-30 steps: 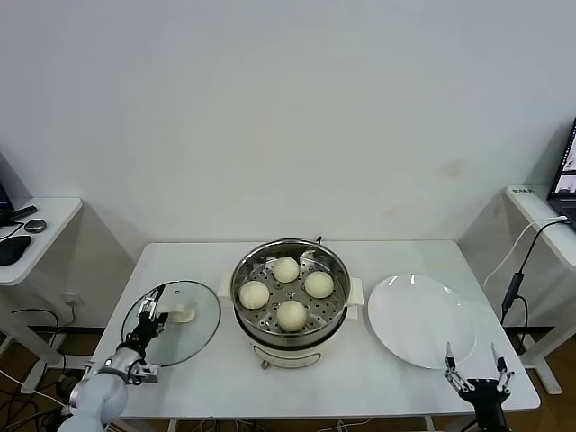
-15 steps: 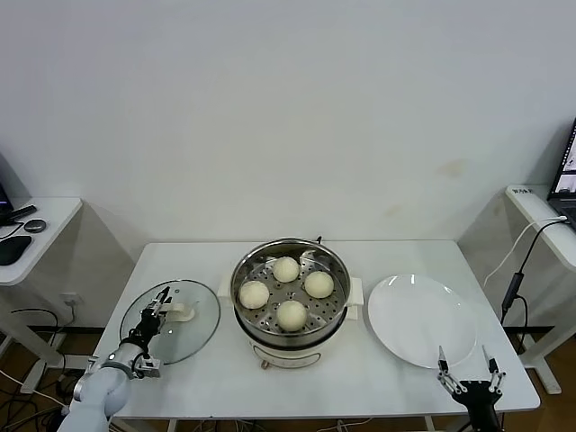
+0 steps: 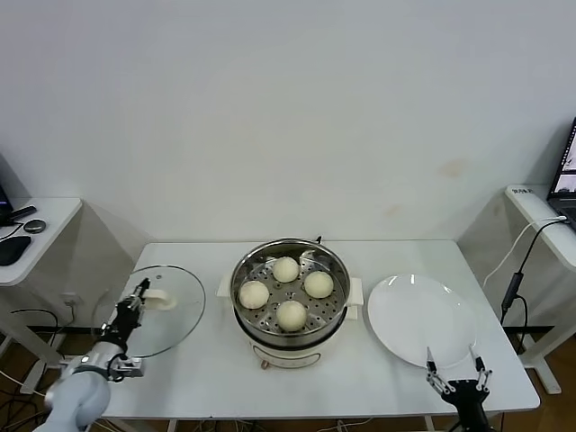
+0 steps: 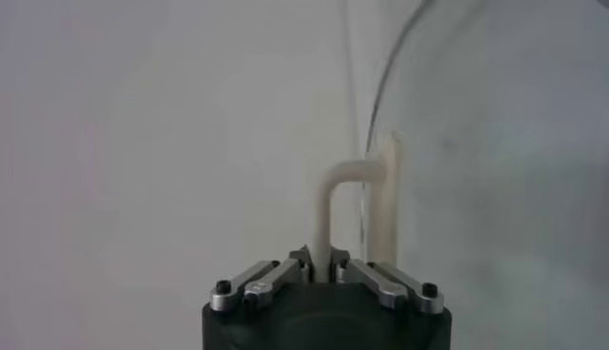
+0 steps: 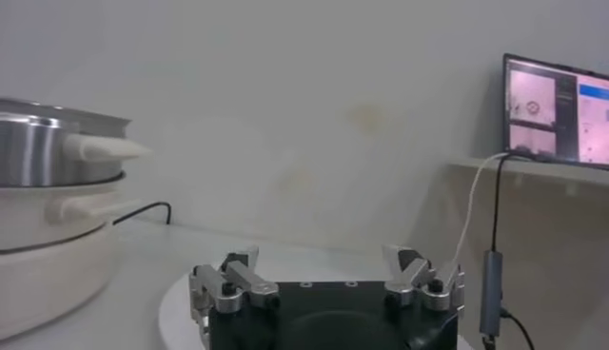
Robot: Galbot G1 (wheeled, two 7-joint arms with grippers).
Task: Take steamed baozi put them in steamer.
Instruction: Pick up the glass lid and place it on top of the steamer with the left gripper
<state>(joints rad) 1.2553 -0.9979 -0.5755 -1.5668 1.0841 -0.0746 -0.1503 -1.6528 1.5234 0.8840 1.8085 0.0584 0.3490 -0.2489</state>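
Four cream-white baozi lie on the perforated tray inside the steel steamer (image 3: 244,326) at mid-table: one at the back (image 3: 286,269), one on the left (image 3: 254,293), one on the right (image 3: 318,283) and one at the front (image 3: 291,314). My left gripper (image 3: 135,301) is shut on the white handle (image 3: 162,301) of the round glass lid (image 3: 171,326), holding it tilted over the table's left edge. In the left wrist view the gripper (image 4: 322,267) clamps the handle (image 4: 324,204). My right gripper (image 3: 455,378) is open and empty at the front right; it also shows in the right wrist view (image 5: 322,262).
A flat white plate (image 3: 421,319) lies right of the steamer, just behind my right gripper. The steamer's side handle (image 5: 100,147) shows in the right wrist view. Side tables stand at far left (image 3: 36,229) and far right (image 3: 540,211), with a cable (image 3: 515,279) hanging at the right.
My left gripper has moved left with the glass lid, which is now raised and tilted off the table. My right gripper has drifted slightly left and down.
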